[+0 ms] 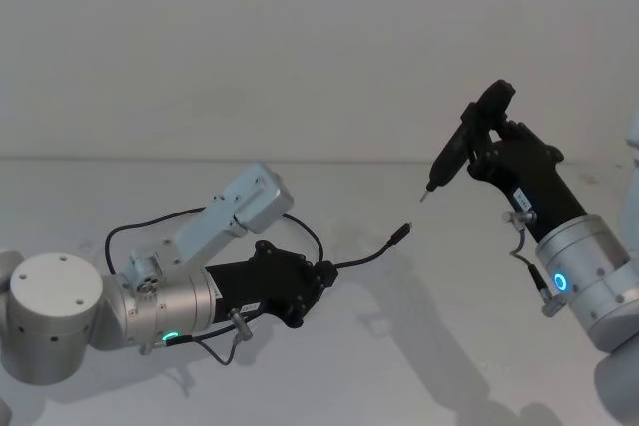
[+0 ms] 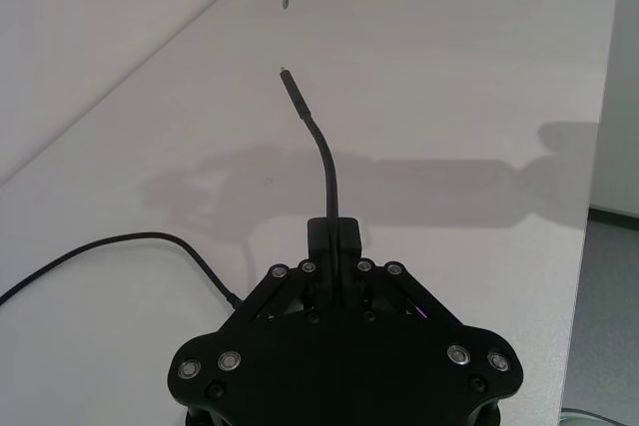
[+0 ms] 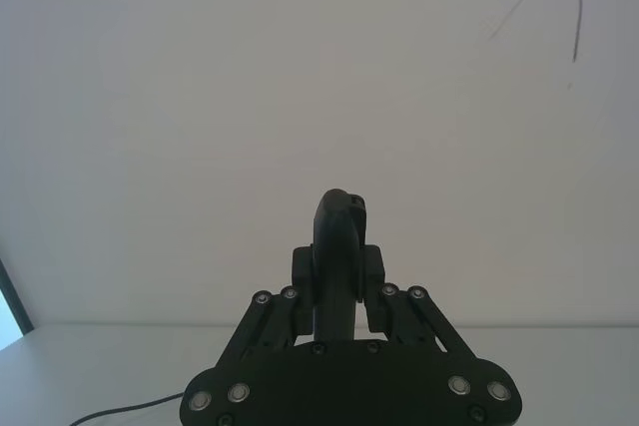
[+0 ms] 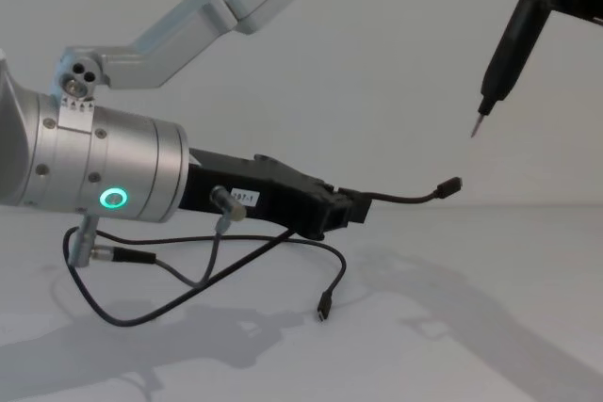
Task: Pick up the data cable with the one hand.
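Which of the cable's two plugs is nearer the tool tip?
The plug jutting from the left gripper, raised toward the tool tip; the cable's other plug hangs low by the table.

The cable (image 2: 331,177), the left gripper (image 1: 326,274) and the pale-tipped tool (image 1: 451,154) are coloured black; a green ring (image 4: 115,199) is lit on the silver wrist (image 1: 175,306); the table (image 1: 449,346) is white.

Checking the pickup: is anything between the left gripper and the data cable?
Nothing visible. The left gripper has its jaws shut on the data cable itself; the rod-shaped tool in the right gripper hangs apart, higher than the cable's free plug.
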Motion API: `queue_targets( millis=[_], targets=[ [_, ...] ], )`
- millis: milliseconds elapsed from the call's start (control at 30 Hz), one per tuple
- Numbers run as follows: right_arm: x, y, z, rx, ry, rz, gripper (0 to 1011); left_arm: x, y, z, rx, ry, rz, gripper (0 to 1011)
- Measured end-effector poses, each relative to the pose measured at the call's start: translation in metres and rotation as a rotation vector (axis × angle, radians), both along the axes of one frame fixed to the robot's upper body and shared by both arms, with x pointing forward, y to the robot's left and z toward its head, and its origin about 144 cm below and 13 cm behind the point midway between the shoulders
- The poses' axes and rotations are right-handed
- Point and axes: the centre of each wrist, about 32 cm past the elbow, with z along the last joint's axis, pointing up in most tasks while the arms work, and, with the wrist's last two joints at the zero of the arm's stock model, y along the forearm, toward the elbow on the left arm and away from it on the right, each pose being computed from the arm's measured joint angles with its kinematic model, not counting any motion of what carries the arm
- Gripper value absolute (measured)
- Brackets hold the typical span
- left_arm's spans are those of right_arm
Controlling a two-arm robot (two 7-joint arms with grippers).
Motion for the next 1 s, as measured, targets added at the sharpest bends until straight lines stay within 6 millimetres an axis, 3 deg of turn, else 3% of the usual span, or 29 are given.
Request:
queue_targets(
  millis=[1000],
  targets=[
    [0.0055,0.0071,-0.0048,-0.032,0.027,0.031,279,0.0,0.0006,0.0012,-0.001,-0.004,-0.001,40]
  ],
)
